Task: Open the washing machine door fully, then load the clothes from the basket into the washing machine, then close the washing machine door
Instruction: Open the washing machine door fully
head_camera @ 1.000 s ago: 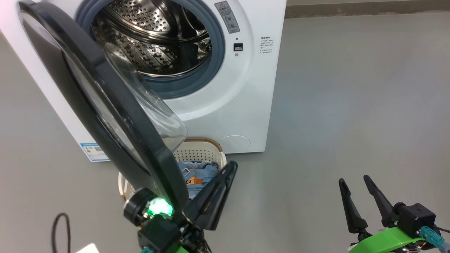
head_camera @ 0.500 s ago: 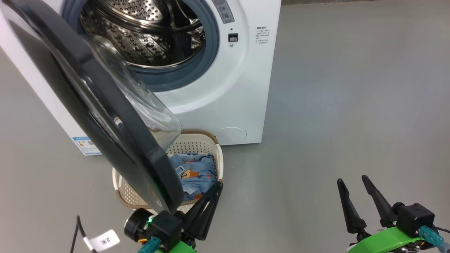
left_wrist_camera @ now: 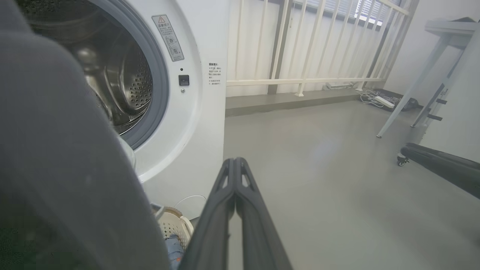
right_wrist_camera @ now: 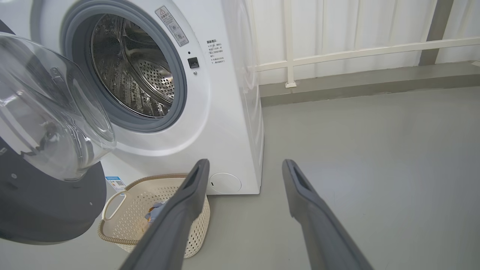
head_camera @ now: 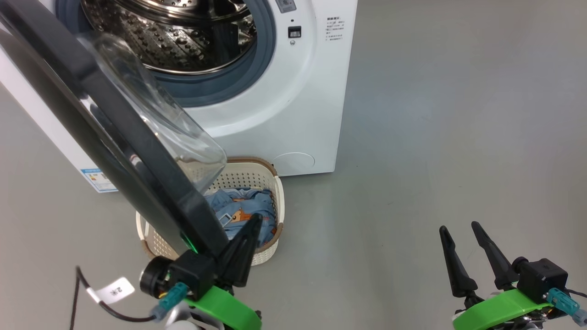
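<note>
The basket stands on the floor just ahead of the left pincer, whose tips overlap its near wall in the head view, and well to the left of the right pincer. In it lie the clothes — light blue fabric with an orange-brown cartoon animal — sitting below the rim. Beyond the basket, farther from both pincers, the washing machine shows its drum, the perforated steel wall in plain sight. The washing machine door hangs swung out over the basket's left part, its lower edge right beside the left pincer's wrist; whether they touch I cannot tell. The left pincer's fingers are pressed flat together; the right pincer's are spread wide with bare floor between them. The right wrist view gives the basket's rim and perforated wall from the side, and the door's clear bowl bulging toward the drum. The left wrist view — the door a grey blur left of the fingers — catches just a corner of the basket and a scrap of blue, plus a white railing and a power strip far ahead.
</note>
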Available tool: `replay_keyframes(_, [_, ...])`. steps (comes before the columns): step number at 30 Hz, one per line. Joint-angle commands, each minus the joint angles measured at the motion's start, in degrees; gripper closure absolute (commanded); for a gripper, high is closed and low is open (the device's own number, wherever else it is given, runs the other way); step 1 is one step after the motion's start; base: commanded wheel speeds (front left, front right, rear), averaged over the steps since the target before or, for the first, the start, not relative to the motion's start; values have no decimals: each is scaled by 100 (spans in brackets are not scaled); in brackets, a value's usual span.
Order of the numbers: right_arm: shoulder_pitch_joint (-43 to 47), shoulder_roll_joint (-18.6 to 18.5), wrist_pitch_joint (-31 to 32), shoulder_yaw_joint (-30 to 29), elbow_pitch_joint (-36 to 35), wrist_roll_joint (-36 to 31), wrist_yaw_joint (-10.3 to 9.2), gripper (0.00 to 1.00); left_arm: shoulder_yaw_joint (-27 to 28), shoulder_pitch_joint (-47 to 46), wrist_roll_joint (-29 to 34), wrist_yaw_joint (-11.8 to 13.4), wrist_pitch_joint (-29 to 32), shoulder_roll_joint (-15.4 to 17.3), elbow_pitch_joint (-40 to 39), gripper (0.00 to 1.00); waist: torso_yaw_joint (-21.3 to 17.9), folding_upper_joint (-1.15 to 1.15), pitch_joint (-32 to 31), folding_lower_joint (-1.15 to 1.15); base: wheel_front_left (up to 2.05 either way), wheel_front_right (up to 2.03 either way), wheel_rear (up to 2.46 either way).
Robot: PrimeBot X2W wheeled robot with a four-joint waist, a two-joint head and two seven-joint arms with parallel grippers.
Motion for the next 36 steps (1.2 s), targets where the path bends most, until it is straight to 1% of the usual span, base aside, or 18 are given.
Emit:
replay_keyframes(1, [-162, -53, -68, 131, -105, 44, 9, 0, 275, -248, -37, -15, -32, 1, -97, 100, 1, 0, 12, 0, 0, 0, 0])
replay_keyframes(9, [-192, -28, -68, 135, -33, 91, 9, 0, 564, -229, -3, -15, -32, -70, 69, 100, 77, 0, 11, 0, 0, 0, 0])
replay_keyframes(28, [-176, -25, -68, 190, 73, 204, 9, 0, 1102, 70, 55, -15, -32, -139, 92, 100, 420, 0, -17, 0, 0, 0, 0])
replay_keyframes(36, [-139, -18, -68, 162, 98, 225, 9, 0, 1322, 171, 12, 87, -32, -140, 89, 100, 564, 0, -56, 0, 0, 0, 0])
